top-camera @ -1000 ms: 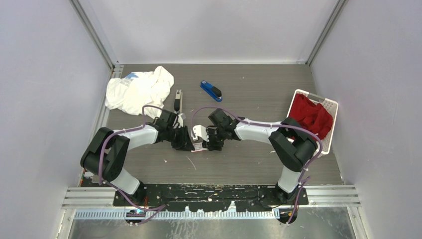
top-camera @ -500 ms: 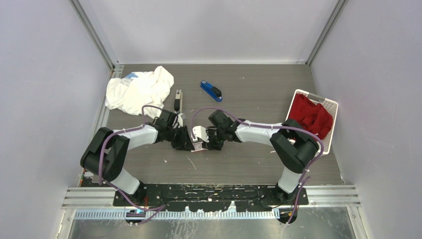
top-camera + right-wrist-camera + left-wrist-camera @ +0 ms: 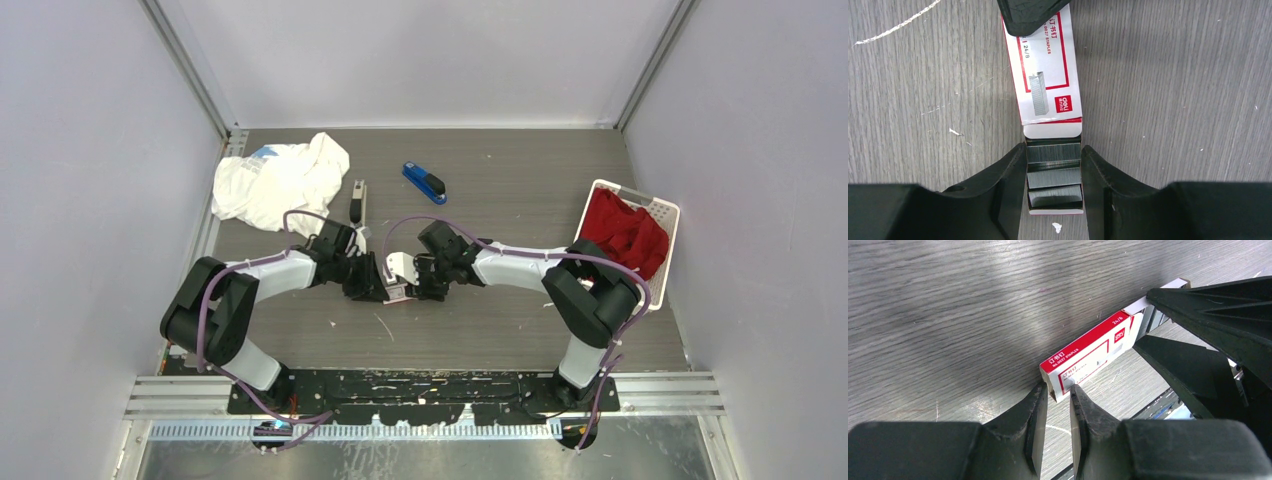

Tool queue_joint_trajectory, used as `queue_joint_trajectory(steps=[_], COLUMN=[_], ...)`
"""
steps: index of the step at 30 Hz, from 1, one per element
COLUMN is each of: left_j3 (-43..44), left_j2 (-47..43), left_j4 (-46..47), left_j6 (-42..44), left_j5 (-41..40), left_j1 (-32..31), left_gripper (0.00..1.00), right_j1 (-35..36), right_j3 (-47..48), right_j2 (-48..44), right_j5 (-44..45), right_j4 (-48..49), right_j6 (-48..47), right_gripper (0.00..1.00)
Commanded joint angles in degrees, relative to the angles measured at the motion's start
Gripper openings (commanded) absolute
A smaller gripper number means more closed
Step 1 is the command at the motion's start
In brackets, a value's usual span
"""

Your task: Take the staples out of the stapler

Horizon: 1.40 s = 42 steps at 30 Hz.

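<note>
Step in hand looks like drawing the tray (image 3: 1053, 131) out of the red-and-white sleeve (image 3: 1045, 75). It is best done as a straight pull along the box's length, with the left side anchoring and no twist, so the staples (image 3: 1054, 177) don't spill. Right tool (image 3: 1054, 150) is half closed, fingers pressed on both tray sides with the staple strips between them. Left tool (image 3: 1058, 395) is narrow, pinching the sleeve's other end. Blue stapler (image 3: 424, 183) and dark stapler (image 3: 357, 202) lie well apart, further back on the worktop (image 3: 520, 190), untouched.

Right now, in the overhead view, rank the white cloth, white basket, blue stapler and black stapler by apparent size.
1. white cloth
2. white basket, close behind
3. blue stapler and black stapler look about alike, so no ranking
</note>
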Motion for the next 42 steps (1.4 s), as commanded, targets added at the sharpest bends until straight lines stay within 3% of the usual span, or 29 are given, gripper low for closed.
queue_joint_trajectory(steps=[1, 42], left_j3=[0.11, 1.8], left_j2=[0.08, 1.51], left_j4=[-1.97, -1.87], left_j6=[2.54, 6.3], left_j5=[-3.17, -1.69], left_j1=[0.56, 0.56], left_gripper=[0.25, 0.26], right_j1=[0.01, 0.54], right_j3=[1.43, 7.17], right_j2=[0.32, 5.51], right_j5=[-1.4, -5.14], right_j4=[-1.62, -10.89], right_j6=[-0.04, -5.91], right_gripper=[0.4, 0.39])
